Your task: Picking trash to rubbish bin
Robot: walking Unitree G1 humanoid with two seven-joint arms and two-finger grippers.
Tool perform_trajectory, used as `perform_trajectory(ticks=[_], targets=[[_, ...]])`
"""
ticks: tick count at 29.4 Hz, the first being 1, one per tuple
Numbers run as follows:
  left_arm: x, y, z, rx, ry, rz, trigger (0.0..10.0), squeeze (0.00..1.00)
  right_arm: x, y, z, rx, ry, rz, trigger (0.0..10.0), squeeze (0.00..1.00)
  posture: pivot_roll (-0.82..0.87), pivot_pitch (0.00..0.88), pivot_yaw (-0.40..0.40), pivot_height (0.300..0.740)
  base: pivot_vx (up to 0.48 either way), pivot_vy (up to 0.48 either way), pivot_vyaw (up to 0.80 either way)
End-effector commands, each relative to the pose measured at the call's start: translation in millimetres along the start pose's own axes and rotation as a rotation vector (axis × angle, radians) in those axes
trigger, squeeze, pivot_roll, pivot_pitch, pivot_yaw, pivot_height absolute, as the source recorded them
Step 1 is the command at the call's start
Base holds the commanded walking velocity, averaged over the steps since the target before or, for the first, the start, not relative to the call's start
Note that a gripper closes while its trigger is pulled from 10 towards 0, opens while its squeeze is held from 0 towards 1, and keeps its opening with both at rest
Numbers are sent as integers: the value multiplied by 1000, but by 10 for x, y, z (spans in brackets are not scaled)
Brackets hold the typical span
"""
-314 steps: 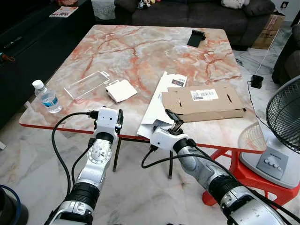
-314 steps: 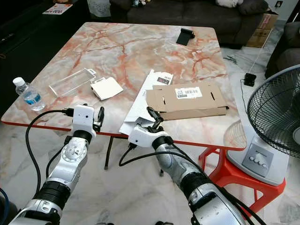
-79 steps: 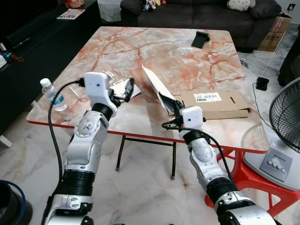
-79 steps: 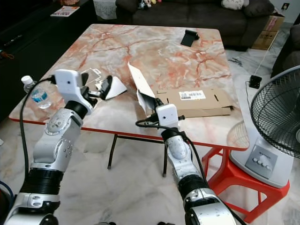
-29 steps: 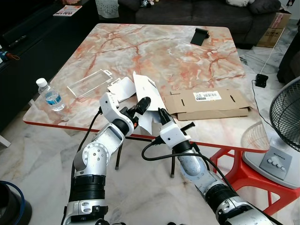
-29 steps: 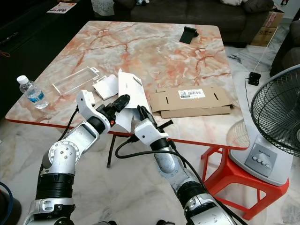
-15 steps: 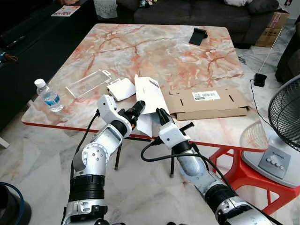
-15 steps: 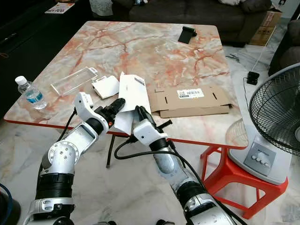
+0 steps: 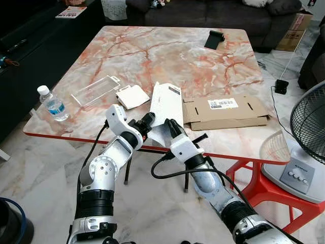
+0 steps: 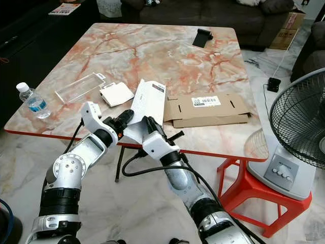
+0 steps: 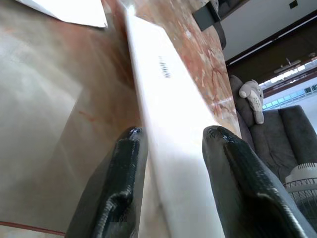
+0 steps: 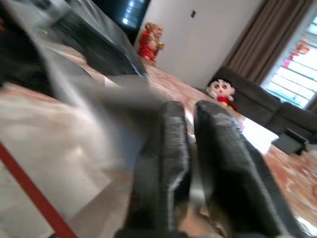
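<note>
Left eye view: the right gripper's nearly closed fingers are at the lower edge of the white carton (image 9: 165,109), at the table's (image 9: 203,61) near edge. The left gripper (image 9: 146,122), fingers spread around the carton's side, clasps it. The carton stands tilted, beside the brown cardboard box (image 9: 226,112). A clear plastic tray (image 9: 95,90), white card (image 9: 131,96) and water bottle (image 9: 51,104) lie toward the left edge.

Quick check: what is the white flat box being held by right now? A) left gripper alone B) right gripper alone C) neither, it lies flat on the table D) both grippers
A: the left gripper straddles the white flat box, and the right gripper is only at its lower edge.
</note>
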State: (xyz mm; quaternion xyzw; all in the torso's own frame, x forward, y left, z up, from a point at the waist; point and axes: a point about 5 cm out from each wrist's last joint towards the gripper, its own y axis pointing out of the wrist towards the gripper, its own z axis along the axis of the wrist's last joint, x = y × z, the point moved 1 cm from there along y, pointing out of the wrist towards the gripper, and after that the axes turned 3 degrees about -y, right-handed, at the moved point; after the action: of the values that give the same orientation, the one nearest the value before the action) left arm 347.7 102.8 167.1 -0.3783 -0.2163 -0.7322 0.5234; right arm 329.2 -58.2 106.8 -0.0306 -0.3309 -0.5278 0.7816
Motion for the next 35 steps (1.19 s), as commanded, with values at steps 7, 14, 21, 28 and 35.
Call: perform_trajectory(ticks=[7,14,21,28,35], targets=[[-9,14,12,8,0,14,0,0,-22,15,52,28,24,16,10000,1000,109,122,35,740,0,0,0],[-28,11,23,18,22,26,0,0,72,17,-15,-25,88,-53,10000,1000,111,122,35,740,0,0,0],[11,1,-13,22,454,35,10000,0,175,25,-117,-113,184,-140,10000,0,117,121,36,740,0,0,0],[-156,-170,-46,83,1060,63,10000,835,313,-45,-271,-201,354,-255,10000,0,117,123,40,740,0,0,0],[107,-351,-166,215,1378,-165,10000,1000,355,-94,-356,-241,415,-282,10000,0,125,115,36,740,0,0,0]])
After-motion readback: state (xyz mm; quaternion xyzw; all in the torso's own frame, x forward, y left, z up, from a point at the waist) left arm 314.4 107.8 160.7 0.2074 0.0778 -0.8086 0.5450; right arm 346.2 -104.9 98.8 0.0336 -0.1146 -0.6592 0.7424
